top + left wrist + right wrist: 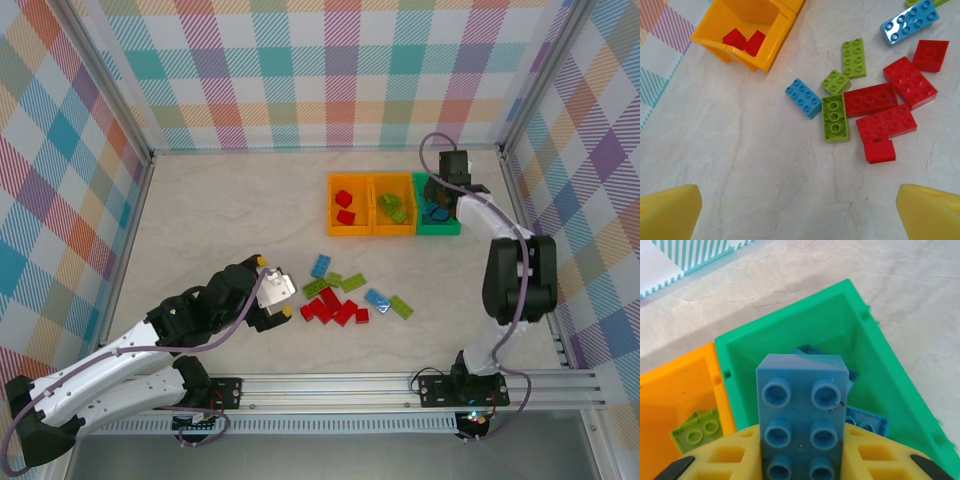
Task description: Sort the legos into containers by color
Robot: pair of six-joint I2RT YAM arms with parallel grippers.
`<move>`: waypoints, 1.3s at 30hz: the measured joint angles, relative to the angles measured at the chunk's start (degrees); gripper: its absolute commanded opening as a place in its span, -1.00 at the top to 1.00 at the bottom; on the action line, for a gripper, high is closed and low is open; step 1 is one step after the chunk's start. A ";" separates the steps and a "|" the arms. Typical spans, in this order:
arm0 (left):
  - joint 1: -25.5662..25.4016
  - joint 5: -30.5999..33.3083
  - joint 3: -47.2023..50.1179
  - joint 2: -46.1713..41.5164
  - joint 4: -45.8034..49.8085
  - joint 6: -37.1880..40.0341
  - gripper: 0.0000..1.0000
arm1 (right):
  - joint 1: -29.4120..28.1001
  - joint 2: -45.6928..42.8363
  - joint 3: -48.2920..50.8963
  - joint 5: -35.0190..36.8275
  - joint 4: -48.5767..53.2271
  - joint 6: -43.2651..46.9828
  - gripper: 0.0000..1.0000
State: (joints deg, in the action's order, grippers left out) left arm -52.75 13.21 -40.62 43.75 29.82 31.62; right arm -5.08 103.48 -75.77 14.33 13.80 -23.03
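Pale marbled bench (220, 210) with checkered walls round it, both arms out over it. The left arm (120, 350) reaches in from the near left corner. The left end effector (274, 288) is spread wide, hanging just left of the loose pile with nothing between its yellow fingertips (670, 212). The right arm (515, 275) is folded up along the right side. The right end effector (438, 200) sits over the green bin (440, 230), pinching a blue brick (802, 410) studs-up between its yellow fingers.

The three bins stand in a row toward the far right, touching side by side. The left orange bin (349, 236) has two red bricks (344, 206) in it, the middle orange bin (393, 234) has lime bricks (392, 207). The green one is at the right end, with a few blue bricks (866, 421) lying at the bottom.

The loose pile (335, 300) is mid-bench, near the left end effector and just in front of the bins. It's a cluster of reds (871, 99) with lime ones (834, 116) touching them, plus two blue strays (321, 266) at the edges.
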 measured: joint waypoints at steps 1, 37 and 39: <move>0.00 0.33 0.04 0.00 0.00 0.00 -1.00 | 0.13 1.81 -1.73 -0.39 0.55 0.63 -0.01; 8.31 -3.58 -36.09 66.49 2.64 -52.94 -0.56 | -21.20 -46.62 17.75 -33.92 33.62 -2.69 -0.50; 8.35 -3.52 -36.81 67.82 1.42 -53.59 -0.42 | -21.20 -46.66 18.05 -33.90 34.12 -2.69 -0.51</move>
State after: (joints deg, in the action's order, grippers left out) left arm -44.40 9.69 -77.43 111.57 31.24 -21.98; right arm -26.28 56.82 -57.71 -19.57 47.92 -25.71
